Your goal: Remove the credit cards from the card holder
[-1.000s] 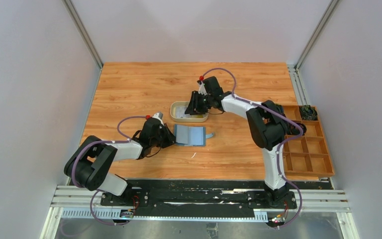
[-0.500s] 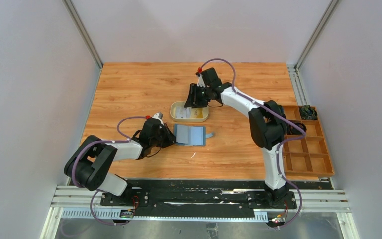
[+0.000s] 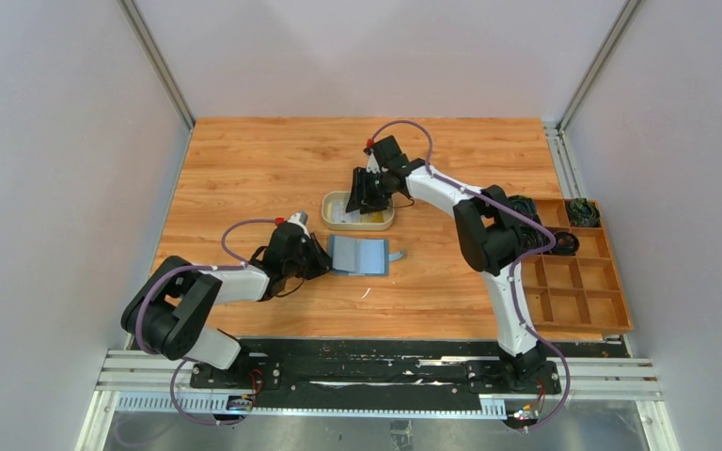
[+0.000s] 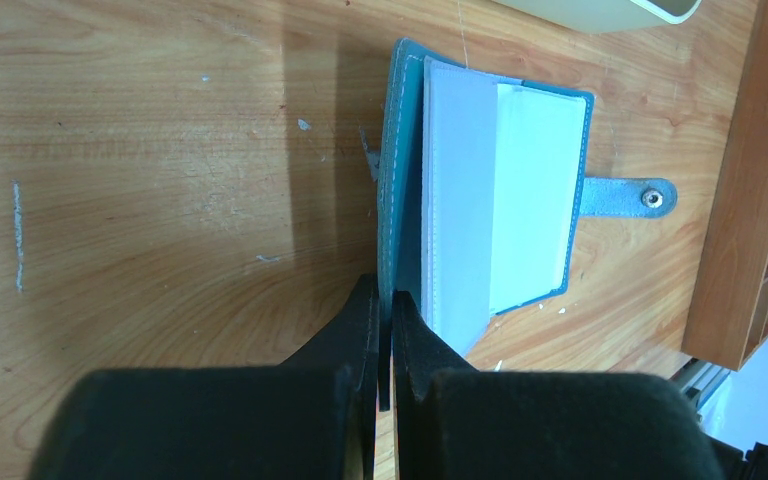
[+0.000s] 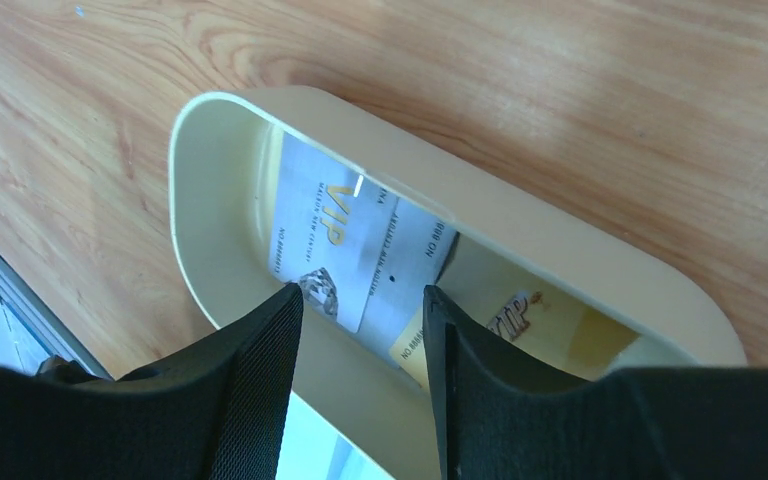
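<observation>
Left fingers [image 4: 370,318]: clamped on wallet [image 4: 490,200] edge.
Right fingers [image 5: 282,315]: apart, empty, over tray [image 5: 520,225].
In tray: white card [image 5: 345,235], yellow card [image 5: 560,325].
Worktop [image 4: 160,150]: wallet lies open.

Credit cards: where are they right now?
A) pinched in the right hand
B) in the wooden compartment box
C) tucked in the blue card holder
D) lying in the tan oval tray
D: the right wrist view shows the whitish card and the yellow card lying inside the tray, with the right hand open above them and nothing between its fingers.
</observation>
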You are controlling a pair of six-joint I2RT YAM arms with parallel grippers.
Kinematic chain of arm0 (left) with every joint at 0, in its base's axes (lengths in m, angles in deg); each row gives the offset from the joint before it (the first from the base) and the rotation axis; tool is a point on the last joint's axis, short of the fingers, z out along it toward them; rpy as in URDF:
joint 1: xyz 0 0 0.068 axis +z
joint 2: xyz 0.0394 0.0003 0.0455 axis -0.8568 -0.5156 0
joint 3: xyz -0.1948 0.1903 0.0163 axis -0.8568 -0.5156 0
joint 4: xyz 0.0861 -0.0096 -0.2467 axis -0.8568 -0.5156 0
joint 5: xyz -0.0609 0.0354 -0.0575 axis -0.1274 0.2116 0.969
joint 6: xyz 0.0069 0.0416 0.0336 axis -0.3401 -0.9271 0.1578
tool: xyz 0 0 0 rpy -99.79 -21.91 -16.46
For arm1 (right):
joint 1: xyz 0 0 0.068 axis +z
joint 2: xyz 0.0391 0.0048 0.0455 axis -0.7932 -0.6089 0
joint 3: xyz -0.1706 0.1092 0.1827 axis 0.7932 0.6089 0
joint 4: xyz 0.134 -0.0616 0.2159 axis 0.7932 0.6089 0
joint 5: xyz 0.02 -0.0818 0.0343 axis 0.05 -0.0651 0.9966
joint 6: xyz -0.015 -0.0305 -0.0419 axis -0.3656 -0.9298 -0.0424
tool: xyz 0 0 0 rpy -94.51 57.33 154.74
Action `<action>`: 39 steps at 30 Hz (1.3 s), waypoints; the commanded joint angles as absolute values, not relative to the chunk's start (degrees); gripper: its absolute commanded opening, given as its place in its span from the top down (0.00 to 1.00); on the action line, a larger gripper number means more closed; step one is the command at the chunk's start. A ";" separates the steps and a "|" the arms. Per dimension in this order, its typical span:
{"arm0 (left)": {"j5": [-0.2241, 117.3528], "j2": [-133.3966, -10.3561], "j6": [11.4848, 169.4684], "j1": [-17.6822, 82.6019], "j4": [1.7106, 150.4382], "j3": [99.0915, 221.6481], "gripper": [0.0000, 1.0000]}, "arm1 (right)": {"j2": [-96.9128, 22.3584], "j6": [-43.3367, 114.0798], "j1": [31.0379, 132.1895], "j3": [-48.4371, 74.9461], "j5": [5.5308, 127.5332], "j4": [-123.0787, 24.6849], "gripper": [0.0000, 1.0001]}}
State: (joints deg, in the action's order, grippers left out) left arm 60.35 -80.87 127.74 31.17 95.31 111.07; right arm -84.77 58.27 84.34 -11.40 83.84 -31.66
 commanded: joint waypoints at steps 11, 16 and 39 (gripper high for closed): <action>55.75 -85.66 124.60 30.66 80.74 108.02 1.00 | -88.53 55.79 85.42 -15.75 79.30 -25.60 0.48; 56.00 -85.92 124.60 30.66 81.04 107.96 1.00 | -88.33 55.63 85.51 -15.09 78.40 -25.10 0.48; 56.54 -83.11 125.54 30.66 81.28 107.11 1.00 | -84.67 54.12 87.30 -19.50 77.93 -25.18 0.47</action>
